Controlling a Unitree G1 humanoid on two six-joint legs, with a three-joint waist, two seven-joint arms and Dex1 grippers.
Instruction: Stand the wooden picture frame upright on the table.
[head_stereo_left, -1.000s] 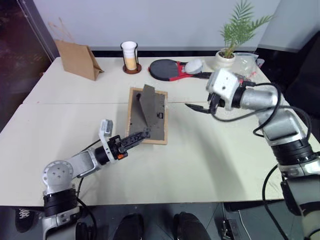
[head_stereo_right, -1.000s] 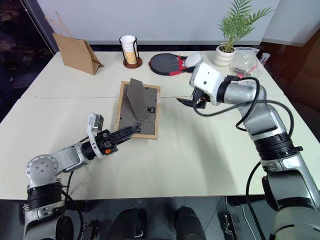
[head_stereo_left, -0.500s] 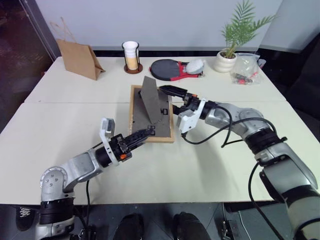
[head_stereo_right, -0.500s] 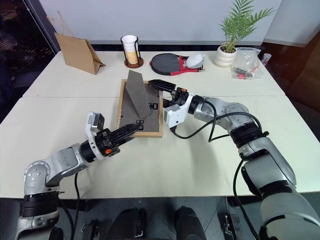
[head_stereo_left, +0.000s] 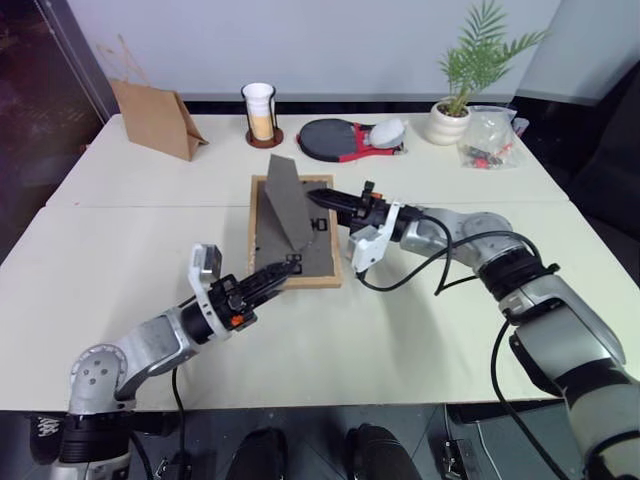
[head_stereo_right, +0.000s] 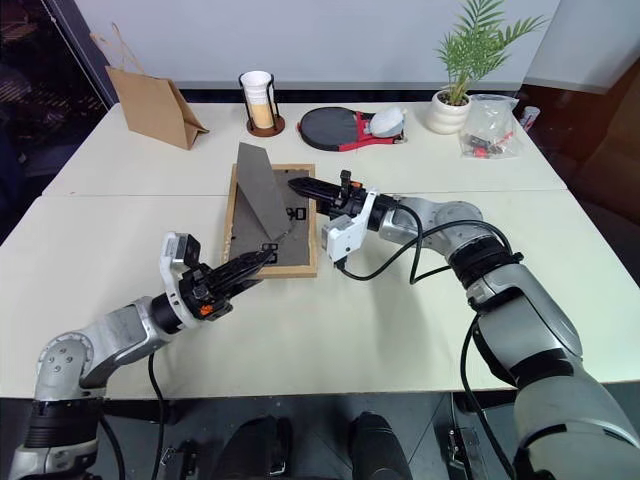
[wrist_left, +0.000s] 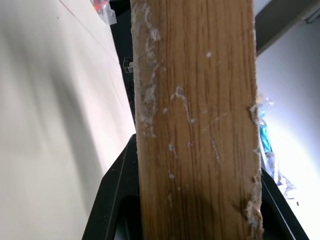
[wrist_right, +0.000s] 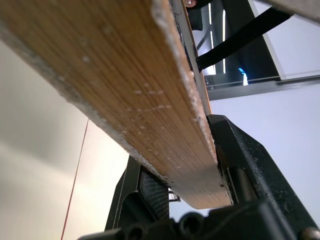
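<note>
While the small rectangular light-wood picture frame is held back-up in the air above the middle of the large pale cream table, I have both pincers on it. Its dark grey-brown back faces up, and its fold-out stand rises from that back as a steep dark wedge.

My left pincer reaches in from the near left and meets the frame at its near edge. In the left wrist view the wooden rail runs straight up between my two black fingers, which sit against either side of it, so this pincer is closed on the frame's rim.

My right pincer comes in from the right, pointing left across the frame's right rail toward the stand. In the right wrist view the rail slants between the two black fingers, one below and one above, pressed close to the wood, so that pincer is clamped on the frame too.

Along the far side of the table stand a brown paper bag at the left, a white cup in a dark holder, a black and red paddle, a potted green palm and a clear plastic bag at the right, all well apart from the frame.
</note>
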